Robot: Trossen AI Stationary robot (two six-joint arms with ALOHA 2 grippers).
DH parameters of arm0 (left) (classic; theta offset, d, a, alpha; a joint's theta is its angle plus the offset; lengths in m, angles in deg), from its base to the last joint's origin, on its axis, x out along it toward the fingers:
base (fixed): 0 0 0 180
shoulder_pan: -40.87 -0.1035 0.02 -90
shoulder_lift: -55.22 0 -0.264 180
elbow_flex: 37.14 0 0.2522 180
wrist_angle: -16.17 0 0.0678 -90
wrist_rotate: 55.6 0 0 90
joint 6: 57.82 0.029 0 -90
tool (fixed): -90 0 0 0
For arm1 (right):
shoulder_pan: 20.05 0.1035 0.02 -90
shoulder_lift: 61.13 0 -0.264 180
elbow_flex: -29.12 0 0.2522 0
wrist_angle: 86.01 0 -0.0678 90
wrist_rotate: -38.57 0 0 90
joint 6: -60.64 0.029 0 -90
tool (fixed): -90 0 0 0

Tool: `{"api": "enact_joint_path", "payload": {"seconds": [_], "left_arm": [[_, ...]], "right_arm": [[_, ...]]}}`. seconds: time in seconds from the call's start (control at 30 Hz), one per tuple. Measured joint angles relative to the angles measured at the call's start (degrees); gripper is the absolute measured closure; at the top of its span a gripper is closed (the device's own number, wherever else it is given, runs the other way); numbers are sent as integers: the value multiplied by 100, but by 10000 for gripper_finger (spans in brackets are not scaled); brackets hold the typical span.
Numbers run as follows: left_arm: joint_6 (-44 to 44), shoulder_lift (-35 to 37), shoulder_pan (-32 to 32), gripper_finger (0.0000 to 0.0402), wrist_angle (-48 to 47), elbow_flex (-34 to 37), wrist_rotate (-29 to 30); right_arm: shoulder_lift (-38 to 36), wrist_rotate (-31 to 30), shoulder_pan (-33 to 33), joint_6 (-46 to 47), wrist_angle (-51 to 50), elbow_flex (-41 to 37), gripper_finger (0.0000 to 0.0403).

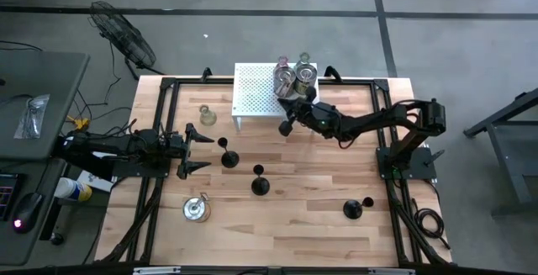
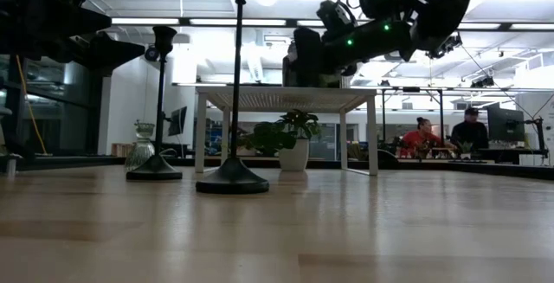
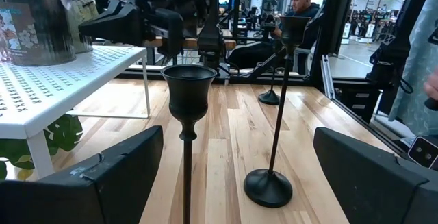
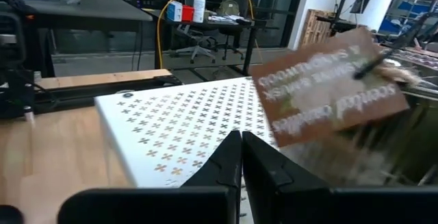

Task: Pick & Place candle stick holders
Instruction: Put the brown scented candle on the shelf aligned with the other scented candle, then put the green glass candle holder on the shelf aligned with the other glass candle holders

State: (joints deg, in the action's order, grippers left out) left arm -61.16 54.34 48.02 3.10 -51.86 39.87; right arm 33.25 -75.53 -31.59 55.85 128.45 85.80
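Three black candle stick holders with round bases stand upright on the wooden table [image 1: 319, 174]: one [image 1: 229, 157] just off my left gripper, one [image 1: 260, 185] nearer the front, one [image 1: 353, 209] at the right. A clear glass holder [image 1: 207, 115] and a silvery one [image 1: 197, 209] stand on the left half. Several squat jars [image 1: 294, 76] sit on the far right corner of the white perforated rack [image 1: 255, 98]. My left gripper [image 1: 190, 149] is open and level, with the nearest black holder's cup [image 3: 188, 90] beyond its fingers. My right gripper [image 4: 239, 148] is shut and level over the rack top, beside a labelled jar [image 4: 328, 90]. My right gripper has its shut fingers [image 4: 229, 159] just above the rack top, close beside the labelled jar. Whether they touch the jar or the rack, I cannot tell.
The rack stands on thin legs [image 2: 201, 131] at the table's far middle, and a potted plant [image 2: 294, 140] shows under it. A black frame [image 1: 160, 124] borders the table. People sit at desks [image 2: 446, 136] in the room behind. A fan [image 1: 126, 35] stands on the floor at the far left.
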Motion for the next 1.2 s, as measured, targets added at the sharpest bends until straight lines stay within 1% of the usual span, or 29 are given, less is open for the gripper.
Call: {"api": "enact_joint_path", "payload": {"seconds": [0.73, 0.97, 1.07, 1.2], "left_arm": [[0, 1, -1, 29, 2, 1, 0], [1, 0, -1, 29, 2, 1, 0], [1, 1, 1, 29, 1, 1, 1], [2, -1, -1, 29, 2, -1, 0]], "right_arm": [[0, -125, 259, -17, -124, 0, 398], [-22, -122, 364, -282, -159, -2, 399], [-174, -74, 370, -288, -358, -44, 398], [-593, 153, 368, -246, -1094, -147, 398]]}}
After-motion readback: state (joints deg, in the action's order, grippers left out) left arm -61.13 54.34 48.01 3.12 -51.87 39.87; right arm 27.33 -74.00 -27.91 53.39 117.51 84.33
